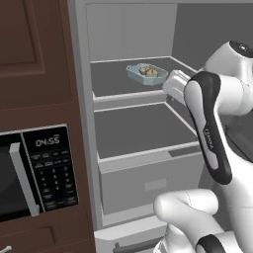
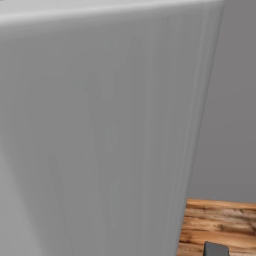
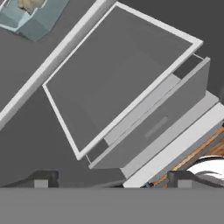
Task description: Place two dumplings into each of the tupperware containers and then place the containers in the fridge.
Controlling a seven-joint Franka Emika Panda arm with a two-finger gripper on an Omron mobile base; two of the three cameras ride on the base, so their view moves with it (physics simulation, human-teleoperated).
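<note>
The fridge (image 1: 133,129) stands open in front of me, with flat grey shelves. On its upper shelf rests the pale blue-teal tupperware container (image 1: 147,74), and tan dumplings (image 1: 148,72) lie inside it. My white hand (image 1: 174,83) hovers just right of that container, at the shelf's front edge. In the hand view my gripper (image 3: 113,181) is open with nothing between its fingertips (image 3: 41,179). There the container (image 3: 35,19) sits at the top left corner with a dumpling (image 3: 28,4) in it. Below it lies the lower shelf (image 3: 118,74).
A drawer (image 1: 148,178) closes the fridge's bottom, seen also as the drawer (image 3: 162,124) in the hand view. A black microwave (image 1: 29,173) with a keypad sits in brown cabinets at the left. A plain grey panel (image 2: 100,130) stands close before the right base camera, with wooden floor (image 2: 220,225) beside it.
</note>
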